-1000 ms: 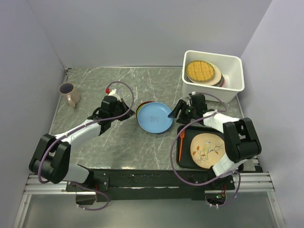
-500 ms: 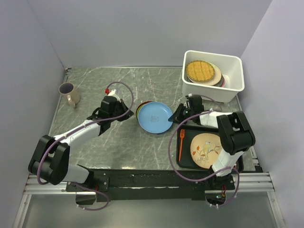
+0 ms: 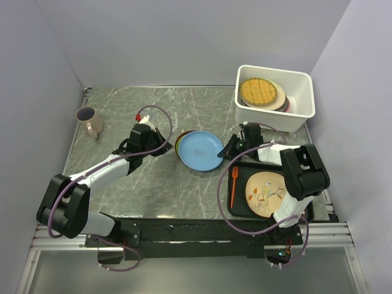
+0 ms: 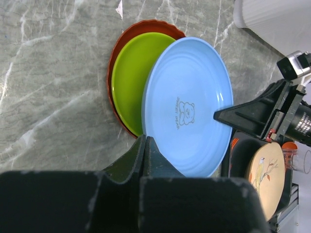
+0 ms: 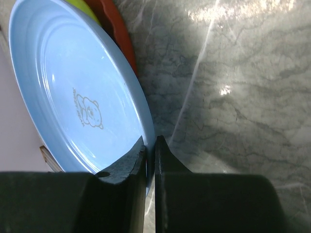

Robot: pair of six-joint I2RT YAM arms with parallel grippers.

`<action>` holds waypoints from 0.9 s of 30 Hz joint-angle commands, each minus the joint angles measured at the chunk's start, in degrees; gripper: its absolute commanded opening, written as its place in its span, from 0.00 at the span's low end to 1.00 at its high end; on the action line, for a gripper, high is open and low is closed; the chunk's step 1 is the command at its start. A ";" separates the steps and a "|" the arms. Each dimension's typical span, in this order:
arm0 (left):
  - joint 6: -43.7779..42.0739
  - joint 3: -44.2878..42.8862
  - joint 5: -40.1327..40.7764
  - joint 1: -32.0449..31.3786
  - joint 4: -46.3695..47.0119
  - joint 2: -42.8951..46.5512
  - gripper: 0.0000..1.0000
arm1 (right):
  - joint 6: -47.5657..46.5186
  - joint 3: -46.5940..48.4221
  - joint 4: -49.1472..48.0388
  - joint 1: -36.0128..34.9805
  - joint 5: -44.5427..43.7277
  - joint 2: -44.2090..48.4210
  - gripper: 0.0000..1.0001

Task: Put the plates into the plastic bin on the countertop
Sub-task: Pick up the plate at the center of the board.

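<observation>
A blue plate (image 3: 199,150) with a bear print tops a stack on the countertop (image 3: 153,184), tilted over a yellow-green plate (image 4: 130,77) and a red-orange plate (image 4: 146,25). My right gripper (image 3: 222,152) is shut on the blue plate's right rim (image 5: 146,116), with the rim pinched between its fingers (image 5: 149,141). My left gripper (image 3: 170,149) is shut with nothing between its fingers, its tips (image 4: 145,140) right at the stack's left edge. The white plastic bin (image 3: 269,116) at the back right holds several plates, a yellow lattice one (image 3: 258,91) on top.
A flat black tray (image 3: 242,208) at the front right carries a beige bird plate (image 3: 267,193) and an orange fork (image 3: 233,184), just right of the stack. A brown cup (image 3: 89,120) stands at the far left. Walls enclose the countertop on three sides.
My right gripper, open a second ago, has closed on the blue plate's right rim, and its arm has swung in closer. The left arm has barely moved.
</observation>
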State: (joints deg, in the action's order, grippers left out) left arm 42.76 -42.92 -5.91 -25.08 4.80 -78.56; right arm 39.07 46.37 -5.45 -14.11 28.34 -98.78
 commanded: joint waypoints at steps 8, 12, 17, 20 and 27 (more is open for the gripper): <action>-0.93 -0.50 2.31 -0.23 -0.32 2.80 0.39 | -1.54 2.58 4.04 -0.22 -1.53 8.95 0.03; -0.93 -0.15 2.22 -0.14 0.12 2.63 0.64 | -1.89 3.64 6.32 -0.13 -2.06 11.24 0.03; -0.84 0.20 2.48 -0.23 0.30 2.10 0.81 | -2.51 6.01 8.79 0.57 -2.67 14.14 0.03; -0.84 0.20 2.31 -0.14 0.39 1.84 0.85 | -2.77 7.85 10.55 1.19 -2.85 15.20 0.03; -0.58 0.90 2.05 -0.14 1.09 2.45 0.91 | -4.44 13.13 14.42 2.77 -3.29 15.55 0.03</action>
State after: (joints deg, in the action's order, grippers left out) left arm 42.63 -42.68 -4.21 -25.08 3.84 -77.69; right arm 36.10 54.85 7.42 -12.53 25.32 -85.86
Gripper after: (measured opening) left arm 0.899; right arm 0.114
